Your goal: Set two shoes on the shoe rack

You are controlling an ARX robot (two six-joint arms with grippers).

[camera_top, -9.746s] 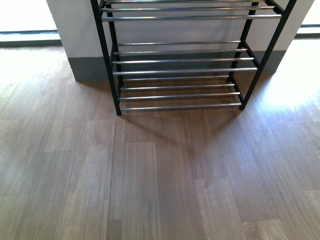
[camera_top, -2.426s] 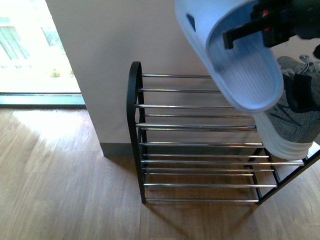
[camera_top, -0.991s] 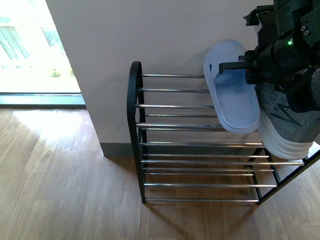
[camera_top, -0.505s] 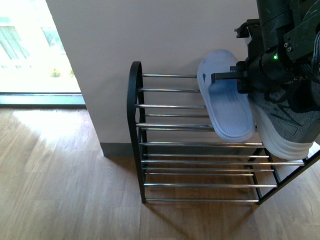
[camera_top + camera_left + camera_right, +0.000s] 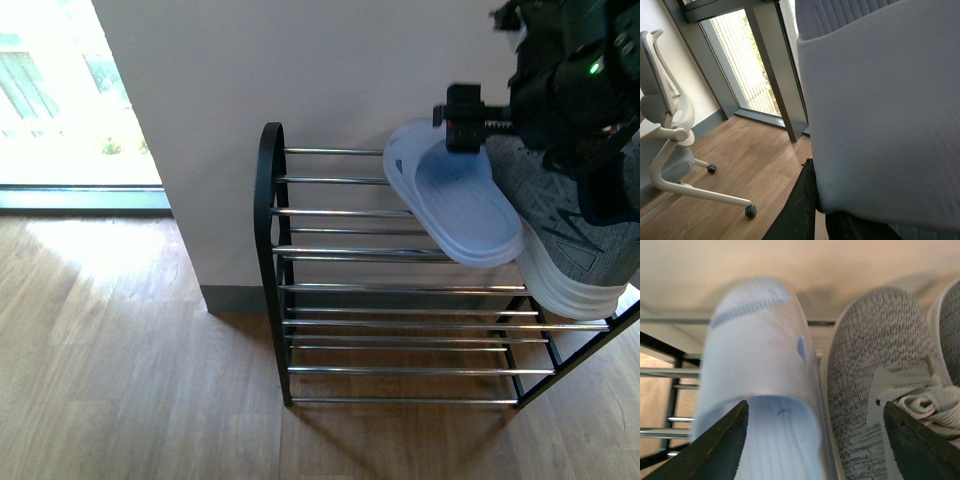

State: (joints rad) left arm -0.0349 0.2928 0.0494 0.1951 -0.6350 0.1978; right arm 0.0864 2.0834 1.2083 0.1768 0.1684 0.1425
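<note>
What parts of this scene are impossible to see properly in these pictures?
- Front view: the shoe rack's right end runs off the edge; the dark arm hides the grey sneaker's top.
- Left wrist view: a pale grey surface fills most of it, so the left gripper is only partly seen.
- Right wrist view: the blue slipper is blurred and its heel is cut off.

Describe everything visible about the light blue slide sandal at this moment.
The light blue slide sandal looks like soft moulded foam, with a ribbed footbed and a broad strap bearing a small dark blue mark. It lies on the shoe rack's top chrome rods, toe toward the wall and heel jutting over the front rod, beside a grey knit sneaker. The right gripper straddles its strap, fingers spread; actual contact cannot be confirmed.
</note>
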